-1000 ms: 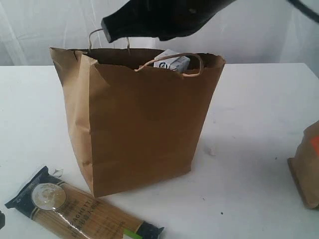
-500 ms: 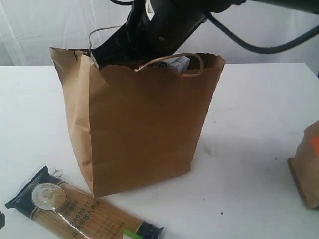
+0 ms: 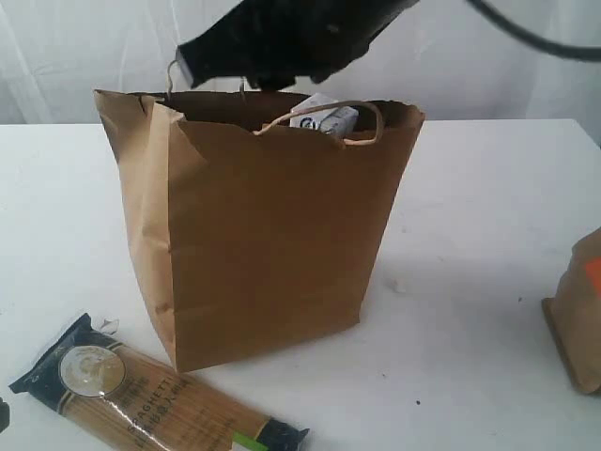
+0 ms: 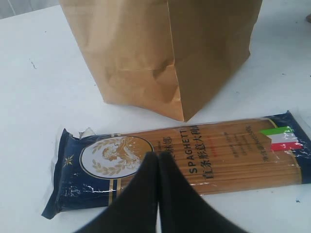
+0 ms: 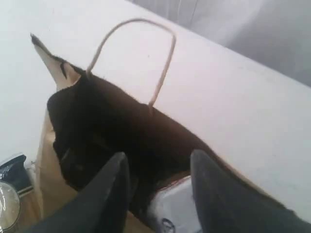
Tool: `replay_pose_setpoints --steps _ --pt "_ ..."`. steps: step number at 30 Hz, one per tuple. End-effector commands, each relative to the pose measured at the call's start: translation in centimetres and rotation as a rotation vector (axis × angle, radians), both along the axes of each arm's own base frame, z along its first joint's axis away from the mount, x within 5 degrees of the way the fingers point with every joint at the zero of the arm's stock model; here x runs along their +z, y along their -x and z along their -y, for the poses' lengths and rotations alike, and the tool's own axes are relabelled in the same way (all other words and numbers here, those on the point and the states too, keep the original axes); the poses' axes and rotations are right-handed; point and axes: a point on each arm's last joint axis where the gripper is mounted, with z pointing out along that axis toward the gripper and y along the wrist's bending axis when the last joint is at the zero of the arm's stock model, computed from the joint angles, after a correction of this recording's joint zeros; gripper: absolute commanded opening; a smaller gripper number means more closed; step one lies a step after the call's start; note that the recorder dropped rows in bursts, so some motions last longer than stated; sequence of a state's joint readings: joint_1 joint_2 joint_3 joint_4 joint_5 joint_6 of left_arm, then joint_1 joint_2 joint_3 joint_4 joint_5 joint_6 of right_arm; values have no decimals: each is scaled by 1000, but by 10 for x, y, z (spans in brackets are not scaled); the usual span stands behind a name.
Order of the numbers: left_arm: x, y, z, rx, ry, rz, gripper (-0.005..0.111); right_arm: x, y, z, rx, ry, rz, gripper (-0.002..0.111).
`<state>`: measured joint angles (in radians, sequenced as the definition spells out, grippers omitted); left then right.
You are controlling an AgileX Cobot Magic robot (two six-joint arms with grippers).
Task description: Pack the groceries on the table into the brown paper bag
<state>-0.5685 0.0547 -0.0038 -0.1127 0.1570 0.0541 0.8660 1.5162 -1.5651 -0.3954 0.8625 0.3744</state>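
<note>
Packing in progress, read left to right. At front left the spaghetti pack with dark ends lies flat on the white tabletop, just beside the bag's base and not yet packed. My left claw hangs over it, pressed together and holding nothing. At centre the brown paper bag stands upright with its mouth open. The small white-blue carton shows inside it at the rim, so that item is packed. My right claw is over the bag's mouth, jaws spread and empty. At the far right edge the brown pouch with orange label waits on the tabletop. I judge at least two items are left. The other groceries are out of view.
</note>
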Motion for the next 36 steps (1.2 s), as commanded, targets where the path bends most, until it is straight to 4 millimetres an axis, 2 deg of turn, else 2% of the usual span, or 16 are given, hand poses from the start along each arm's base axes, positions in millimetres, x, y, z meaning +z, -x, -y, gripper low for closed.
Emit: replay_pose_setpoints --steps 1,3,7,10,13,17,29,36 --pt "-1 1 0 -1 11 -2 0 46 20 42 -50 18 171 40" --pt "-1 1 0 -1 11 -2 0 60 33 71 -134 74 224 39" --pt "-1 1 0 -1 11 -2 0 73 65 127 -313 75 253 39" --pt "-1 1 0 -1 11 -2 0 74 88 157 -364 18 280 39" --pt "-1 1 0 -1 11 -2 0 63 109 183 -397 15 263 39" --pt "-1 1 0 -1 11 -2 0 42 117 188 -379 12 215 39" --pt "-1 1 0 -1 11 -2 0 -52 113 169 -291 183 -18 39" --pt "-1 1 0 -1 11 -2 0 -73 111 166 -279 204 -27 39"
